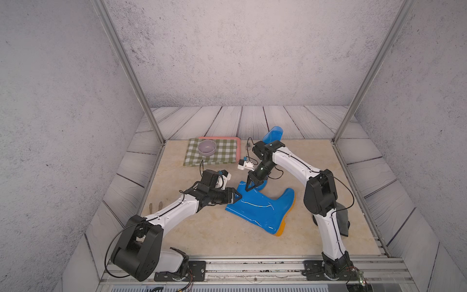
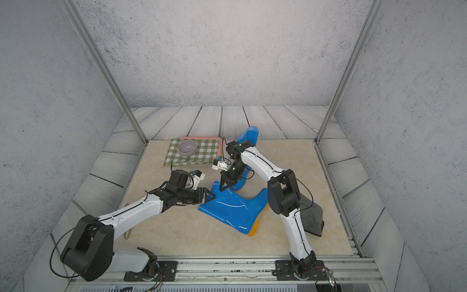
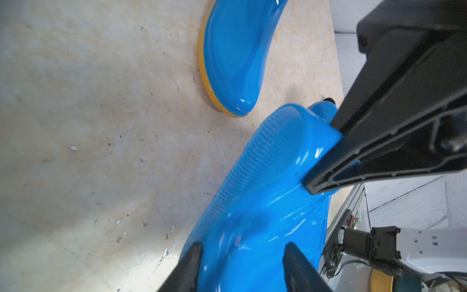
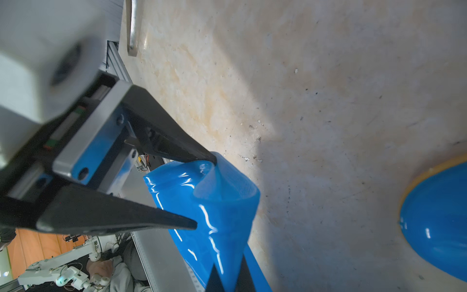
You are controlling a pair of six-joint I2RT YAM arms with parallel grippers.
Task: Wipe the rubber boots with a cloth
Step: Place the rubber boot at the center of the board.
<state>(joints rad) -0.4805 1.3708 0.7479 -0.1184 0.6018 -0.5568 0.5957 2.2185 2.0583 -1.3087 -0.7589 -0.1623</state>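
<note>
Step in hand (judged): positioning a boot; wiping not begun, no gripper has the cloth.

- The boot (image 1: 262, 209) lies on its side at table centre, shaft mouth toward 10 o'clock, yellow sole toward 4.
- The second boot (image 1: 274, 132) stands upright at 12–1 o'clock, toe near that shaft mouth, not touching.
- The cloth (image 2: 313, 220) is heaped at 3–4 o'clock by the table edge, behind the right arm's elbow.
- The right gripper (image 1: 247, 188): jaws closed, pinching the shaft's rim from above.
- The left gripper (image 1: 238, 197) reaches in from 9 o'clock. Its jaws are partly apart astride the rim's corner, both tips on rubber that folds between them. This reads as a grip still closing.

Next (judged): one arm lets go and fetches the cloth; the right is nearer. The other must steady the boot alone. The rubber is glossy and the shaft floppy, so it may slip or buckle.

Surface: the table (image 1: 202, 235) is beige, marbled, scuffed and speckled.
- At 11 o'clock: a checked cloth (image 1: 222, 154) over a pink tray (image 1: 219, 138), with a grey bowl (image 1: 207, 148) on it.
- At 8–9 o'clock: small items (image 1: 155, 206), too small to identify.

Room: grey plaster-look walls (image 1: 227, 50), pale plank panels (image 1: 227, 121), aluminium posts (image 1: 151, 118). A rail (image 1: 252, 268) at 6 o'clock carries both arm bases.
</note>
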